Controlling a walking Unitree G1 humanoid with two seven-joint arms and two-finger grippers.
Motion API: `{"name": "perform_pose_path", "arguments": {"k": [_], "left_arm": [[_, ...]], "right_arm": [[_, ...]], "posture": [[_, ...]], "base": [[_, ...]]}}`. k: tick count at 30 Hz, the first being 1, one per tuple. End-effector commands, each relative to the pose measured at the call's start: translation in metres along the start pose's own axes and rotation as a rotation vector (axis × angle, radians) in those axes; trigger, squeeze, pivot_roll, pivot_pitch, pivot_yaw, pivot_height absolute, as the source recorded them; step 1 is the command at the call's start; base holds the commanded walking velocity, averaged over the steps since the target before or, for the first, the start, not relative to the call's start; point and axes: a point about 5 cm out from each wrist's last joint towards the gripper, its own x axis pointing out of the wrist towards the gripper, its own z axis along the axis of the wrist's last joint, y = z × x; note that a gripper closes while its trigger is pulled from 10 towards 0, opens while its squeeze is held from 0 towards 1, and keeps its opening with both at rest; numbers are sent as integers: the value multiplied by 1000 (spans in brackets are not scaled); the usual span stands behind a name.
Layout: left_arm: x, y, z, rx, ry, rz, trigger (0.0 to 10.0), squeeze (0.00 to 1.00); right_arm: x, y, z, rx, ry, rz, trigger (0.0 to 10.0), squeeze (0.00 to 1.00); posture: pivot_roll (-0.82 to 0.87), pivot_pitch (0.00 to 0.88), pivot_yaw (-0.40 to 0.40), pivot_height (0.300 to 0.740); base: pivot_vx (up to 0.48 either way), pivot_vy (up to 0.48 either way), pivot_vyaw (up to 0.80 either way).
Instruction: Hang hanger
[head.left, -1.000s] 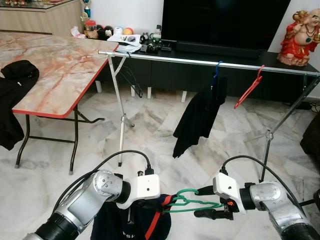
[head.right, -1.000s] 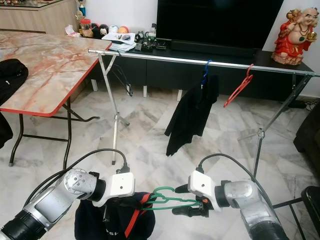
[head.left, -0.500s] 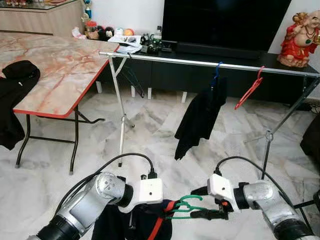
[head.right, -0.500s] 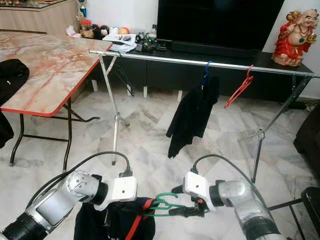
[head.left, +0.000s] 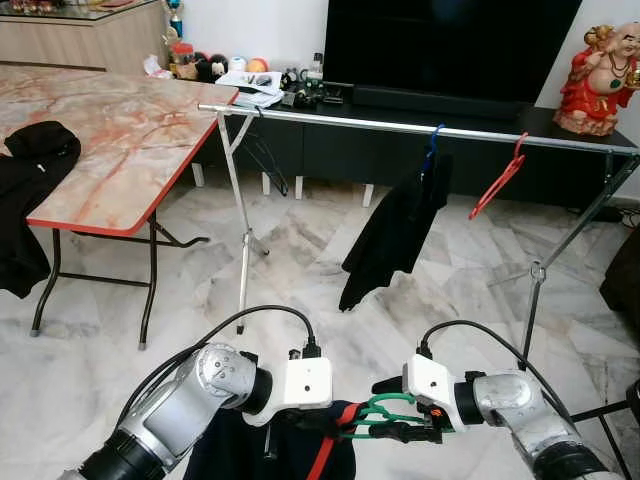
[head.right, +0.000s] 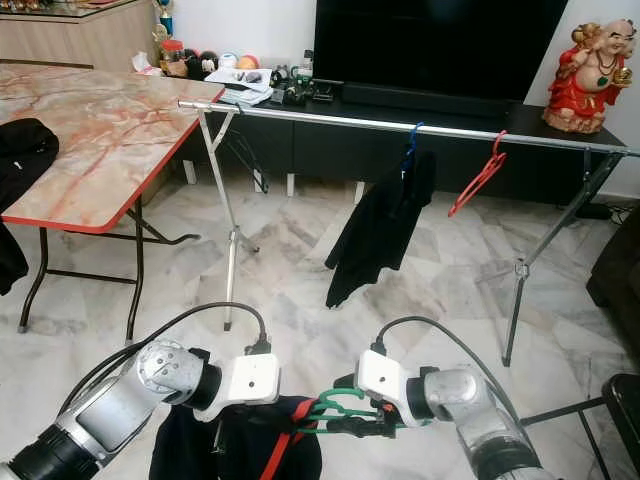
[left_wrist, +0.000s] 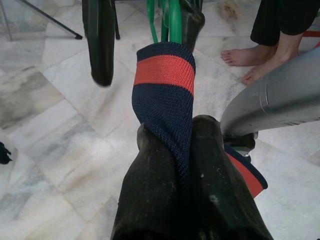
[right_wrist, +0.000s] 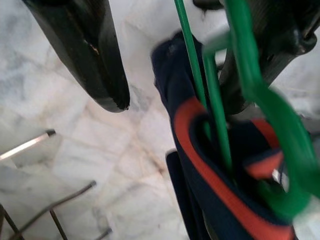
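Note:
A green wire hanger (head.left: 368, 410) lies level low in front of me, one end inside a navy garment with a red stripe (head.left: 300, 455). My left gripper (left_wrist: 175, 137) is shut on the striped neck band of that garment (left_wrist: 165, 85). My right gripper (head.left: 392, 410) stands open, and the hanger's wires (right_wrist: 200, 90) pass between its fingers (right_wrist: 95, 55), close to one of them. A silver clothes rail (head.left: 400, 124) runs across ahead, well above and beyond both grippers.
On the rail hang a black garment on a blue hanger (head.left: 395, 235) and an empty red hanger (head.left: 497, 185). A marble-top folding table (head.left: 110, 130) stands at the left. A person's bare feet (left_wrist: 250, 55) are close on the floor. TV cabinet behind.
My right gripper has slid left towards the left gripper, its open fingers moving further along the green hanger. The black garment on the rail has swung slightly.

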Motion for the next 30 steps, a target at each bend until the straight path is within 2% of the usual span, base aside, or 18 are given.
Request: {"name": "perform_pose_path", "arguments": {"k": [1, 2, 3, 4, 14, 30], "left_arm": [[1, 1, 8, 30, -8, -15, 10000, 0], [1, 1, 8, 31, -8, -15, 10000, 0], [1, 2, 8, 31, -7, -14, 10000, 0], [1, 1, 7, 30, -5, -15, 10000, 0], [0, 1, 5, 27, 5, -19, 10000, 0], [-1, 7, 7, 35, 7, -2, 10000, 0]], "right_arm": [[-4, -4, 5, -4, -29, 0, 10000, 0], [-4, -4, 5, -3, -27, 4, 4863, 0], [-5, -4, 4, -8, -20, 6, 4118, 0], [-6, -4, 2, -7, -4, 12, 0, 0], [-10, -2, -1, -18, 34, 47, 0, 0], [-8, 1, -2, -3, 24, 72, 0, 0]], "posture": [[37, 2, -79, 740], [37, 2, -79, 740], [37, 3, -79, 740], [37, 3, -79, 740], [39, 9, -80, 740], [41, 15, -78, 740]], "base": [[0, 0, 0], [0, 0, 0], [0, 0, 0], [0, 0, 0], [0, 0, 0], [0, 0, 0]]}}
